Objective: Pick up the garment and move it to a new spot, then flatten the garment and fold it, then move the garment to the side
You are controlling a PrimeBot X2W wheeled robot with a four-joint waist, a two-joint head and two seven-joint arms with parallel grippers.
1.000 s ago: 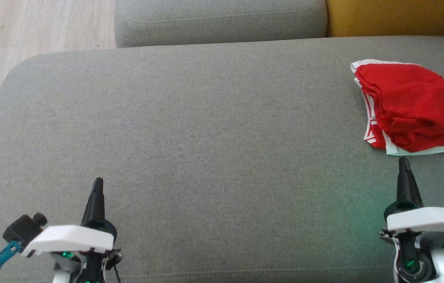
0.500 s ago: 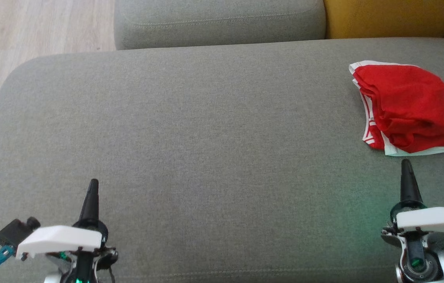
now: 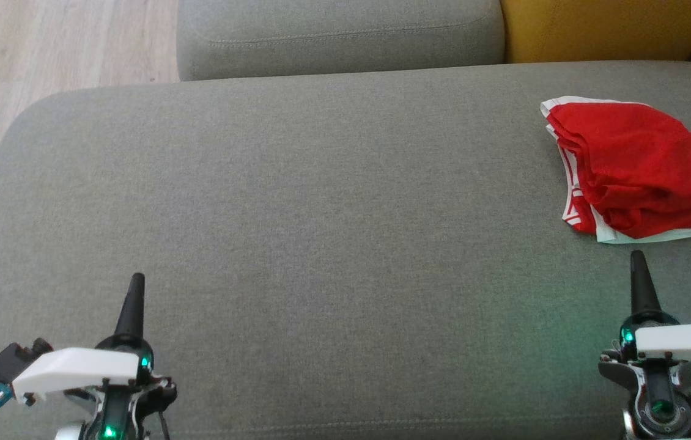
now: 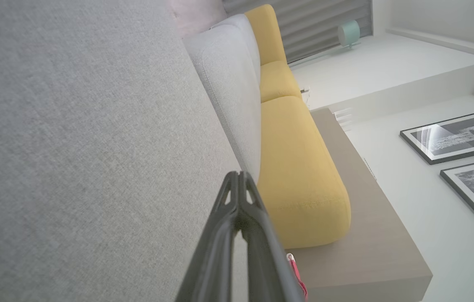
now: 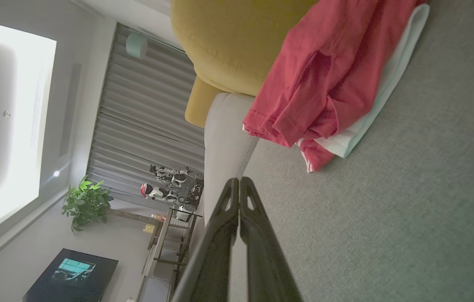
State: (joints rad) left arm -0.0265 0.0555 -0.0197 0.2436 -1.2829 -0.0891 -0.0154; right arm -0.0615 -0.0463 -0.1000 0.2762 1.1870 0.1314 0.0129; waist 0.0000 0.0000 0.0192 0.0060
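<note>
Loosely folded at the far right of the broad grey woven seat cushion (image 3: 321,195), just ahead of the right gripper (image 3: 636,260): a red fabric garment with white edging (image 3: 639,165). Long axis across the head view, white-striped band end toward the robot's left, opposite end cut by the frame. White marks on the band too small to read. Well apart from it, at lower left, the left gripper (image 3: 136,280). Fingers pressed together on both, clamping nothing.
</note>
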